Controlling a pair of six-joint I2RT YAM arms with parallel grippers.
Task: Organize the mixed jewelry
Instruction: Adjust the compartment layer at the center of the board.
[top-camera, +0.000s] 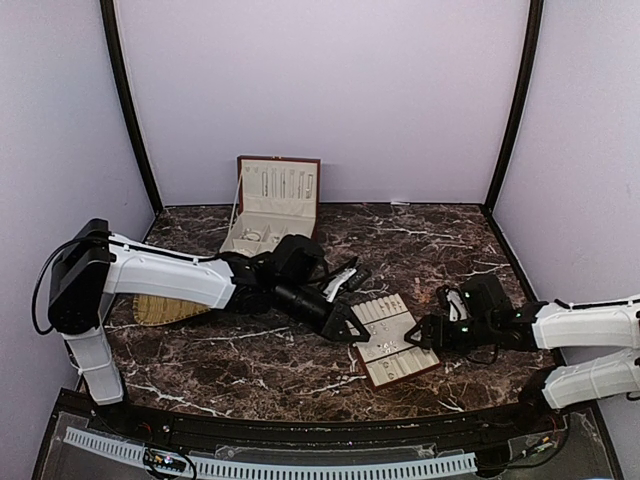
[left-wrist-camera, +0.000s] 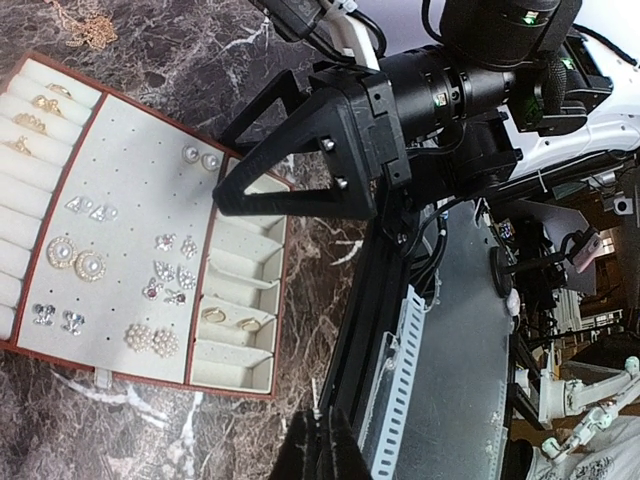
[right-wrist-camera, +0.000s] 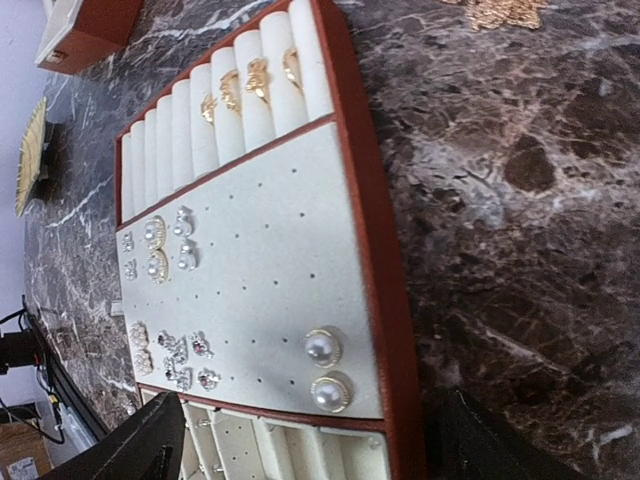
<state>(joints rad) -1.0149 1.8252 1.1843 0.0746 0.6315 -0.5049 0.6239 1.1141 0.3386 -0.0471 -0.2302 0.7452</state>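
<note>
Jewelry tray (right-wrist-camera: 375, 260), cream-lined with a brown rim, lies at an angle on the marble bench (top-camera: 450, 250) between the two arms. The jewelry is found mostly in this tray: gold rings (right-wrist-camera: 245, 85) sit in the roll slots at one end. Two large pearl studs (right-wrist-camera: 320, 348), smaller pearl pairs (right-wrist-camera: 155, 235) and crystal pieces (right-wrist-camera: 185, 360) are pinned on the perforated middle panel. One gold chain (right-wrist-camera: 500, 10) lies loose on the bench just beyond the tray's ring end. Left claw (top-camera: 352, 328) is clenched and sits at the tray's left edge; contact with the tray cannot be confirmed. Right claw (top-camera: 422, 335) is released, its fingers (right-wrist-camera: 150, 440) spread wide on either side of the tray's compartment end, gripping nothing. A red-brown box (top-camera: 280, 190) stands open at the back of the bench. A woven mat (top-camera: 165, 310) lies partly under the left arm.
</note>
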